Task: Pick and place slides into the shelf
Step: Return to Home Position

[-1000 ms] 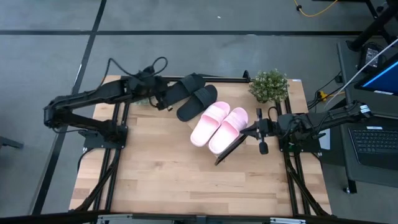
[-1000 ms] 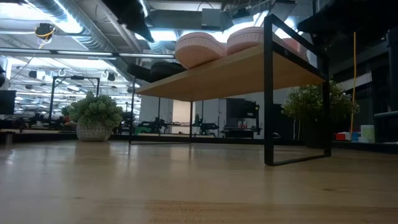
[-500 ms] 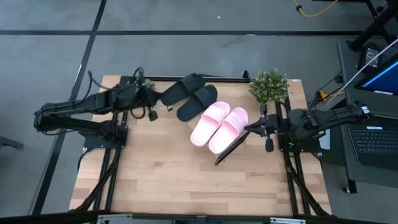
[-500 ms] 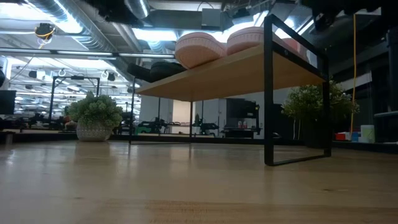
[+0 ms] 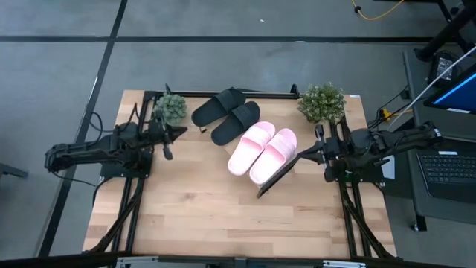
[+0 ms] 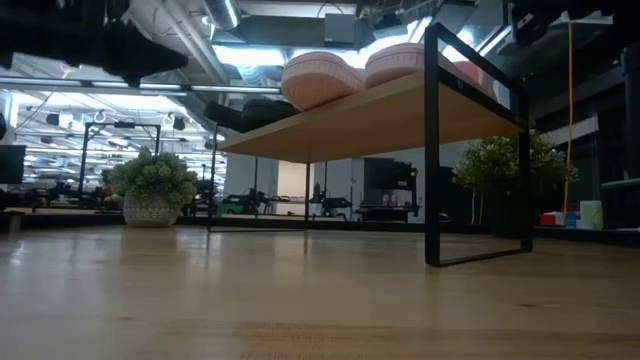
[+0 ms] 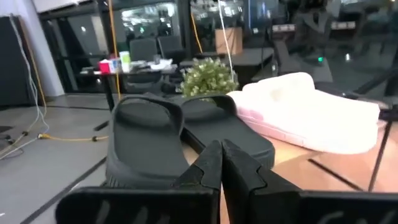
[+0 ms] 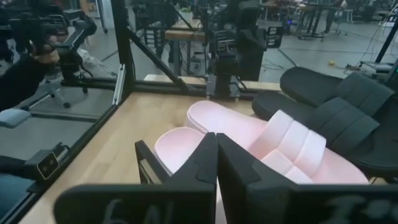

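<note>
Two black slides (image 5: 225,115) and two pink slides (image 5: 262,151) lie side by side, soles down, on the shelf (image 6: 380,115), whose black frame end (image 5: 277,179) shows near the pink pair. My left gripper (image 5: 181,132) is shut and holds nothing; it hovers left of the black slides (image 7: 149,140), pointing level at them. My right gripper (image 5: 300,155), also shut with nothing in it, hovers right of the pink slides (image 8: 261,143), pointing at them.
A small potted plant (image 5: 172,106) stands at the far left of the table, close to my left gripper. A larger plant (image 5: 322,101) stands at the far right. Bare wooden tabletop (image 5: 223,216) spreads across the near half. A laptop (image 5: 450,167) sits beyond the right edge.
My left gripper has drawn back from the black slides toward the table's left edge and sunk lower, levelling out. My right gripper has backed a little toward the right edge, away from the pink slides. The slides have stayed in place on the shelf.
</note>
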{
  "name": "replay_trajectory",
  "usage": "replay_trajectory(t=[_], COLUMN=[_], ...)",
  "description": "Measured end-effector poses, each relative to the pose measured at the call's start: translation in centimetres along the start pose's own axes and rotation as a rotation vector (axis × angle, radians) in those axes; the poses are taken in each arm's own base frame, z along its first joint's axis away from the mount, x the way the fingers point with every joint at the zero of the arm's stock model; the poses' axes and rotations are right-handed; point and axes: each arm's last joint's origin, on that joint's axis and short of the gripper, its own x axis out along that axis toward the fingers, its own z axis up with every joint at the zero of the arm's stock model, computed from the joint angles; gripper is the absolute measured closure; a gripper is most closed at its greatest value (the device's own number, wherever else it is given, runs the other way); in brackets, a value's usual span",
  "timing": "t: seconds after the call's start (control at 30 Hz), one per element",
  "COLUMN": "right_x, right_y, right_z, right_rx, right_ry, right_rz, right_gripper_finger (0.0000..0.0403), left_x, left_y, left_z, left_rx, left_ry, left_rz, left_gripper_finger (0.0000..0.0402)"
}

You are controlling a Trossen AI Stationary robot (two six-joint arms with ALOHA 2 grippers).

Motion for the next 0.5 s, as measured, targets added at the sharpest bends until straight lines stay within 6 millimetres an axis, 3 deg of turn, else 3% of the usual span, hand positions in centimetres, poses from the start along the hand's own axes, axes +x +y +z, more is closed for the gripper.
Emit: replay_trajectory(t=[0.2, 0.5], right_x=[1.0, 2.7], right_y=[0.1, 0.8], right_z=[-0.4, -2.2], right_rx=[-0.015, -0.097], right_ry=[0.048, -0.020], right_rz=[0.001, 0.127], right_gripper_finger=[0.0397, 0.0397], left_x=[-0.6, -0.5], left_y=[-0.2, -0.7], left_z=[-2.8, -4.9], left_rx=[-0.063, -0.064], left_ry=[-0.070, -0.072], left_rz=[-0.045, -0.081], left_gripper_finger=[0.0401, 0.0401])
